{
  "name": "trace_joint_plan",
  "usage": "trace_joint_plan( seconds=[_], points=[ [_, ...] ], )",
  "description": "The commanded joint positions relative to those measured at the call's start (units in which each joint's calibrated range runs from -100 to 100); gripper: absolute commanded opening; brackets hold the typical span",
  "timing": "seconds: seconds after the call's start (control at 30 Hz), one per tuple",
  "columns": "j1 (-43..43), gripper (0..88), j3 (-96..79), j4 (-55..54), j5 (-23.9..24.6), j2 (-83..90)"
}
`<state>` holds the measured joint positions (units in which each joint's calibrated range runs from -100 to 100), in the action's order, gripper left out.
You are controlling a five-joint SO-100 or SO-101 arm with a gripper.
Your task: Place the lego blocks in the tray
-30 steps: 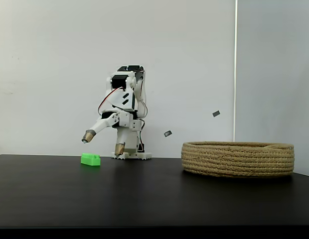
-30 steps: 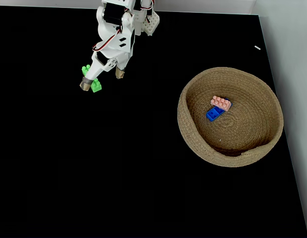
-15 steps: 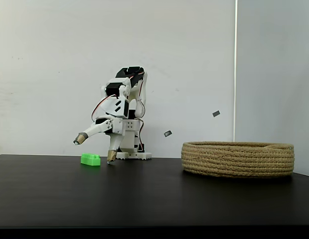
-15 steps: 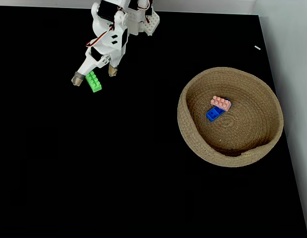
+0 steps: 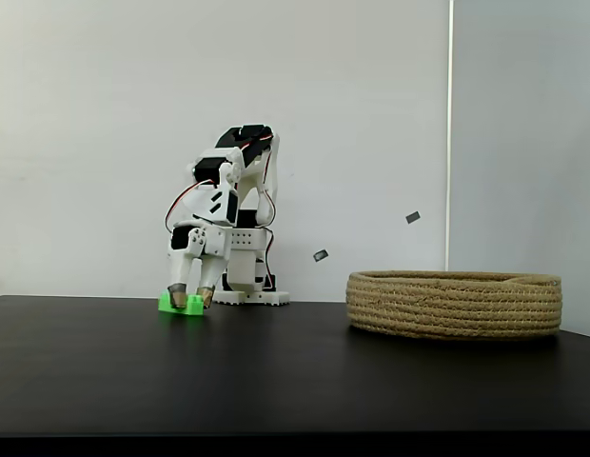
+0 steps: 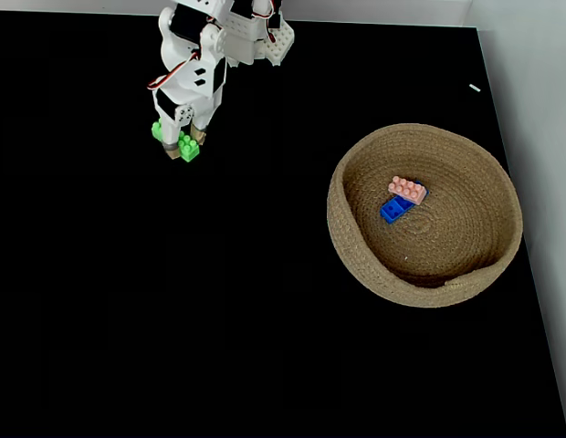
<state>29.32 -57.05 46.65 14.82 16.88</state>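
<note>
Where the tool [image 6: 183,146] sits at upper left of the top-down fixed view, its fingers straddle the green brick [image 6: 188,152] on the bench [image 6: 219,301], narrowed but (judging) not clamped. Brick's long axis runs diagonally. Tray [image 6: 351,255], right of centre, holds the blue brick [image 6: 393,209] and pink brick [image 6: 406,189]. No legible writing.

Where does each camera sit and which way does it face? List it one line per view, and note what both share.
A fixed view: low at table height, looking level across the black table at the wall; shows the arm side-on, pincer down at the green brick.
A fixed view: overhead, looking down; arm at top, the basket holding the blue brick and the pink brick.
Shared: arm, pincer, green brick, basket.
</note>
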Motion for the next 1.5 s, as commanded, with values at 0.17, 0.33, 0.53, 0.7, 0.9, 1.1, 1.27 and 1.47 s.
trace_joint_plan(
  seconds=[0.17,0.33,0.53,0.7,0.9,1.1,1.27,1.47],
  points=[
    [-2.36,0.0,0.92,-2.54,2.15,-0.20],
    [-7.47,0.0,9.12,13.20,1.61,2.38],
    [-27.17,0.0,23.35,31.78,3.96,10.38],
    [-41.93,0.1,31.10,30.44,7.72,15.88],
    [-46.88,0.2,30.28,12.95,8.69,18.89],
    [-50.01,0.2,25.27,-4.54,8.06,19.92],
    [-55.45,0.3,15.51,-18.37,5.57,20.61],
    [-60.56,0.9,2.28,-39.69,0.98,20.70]
  ],
)
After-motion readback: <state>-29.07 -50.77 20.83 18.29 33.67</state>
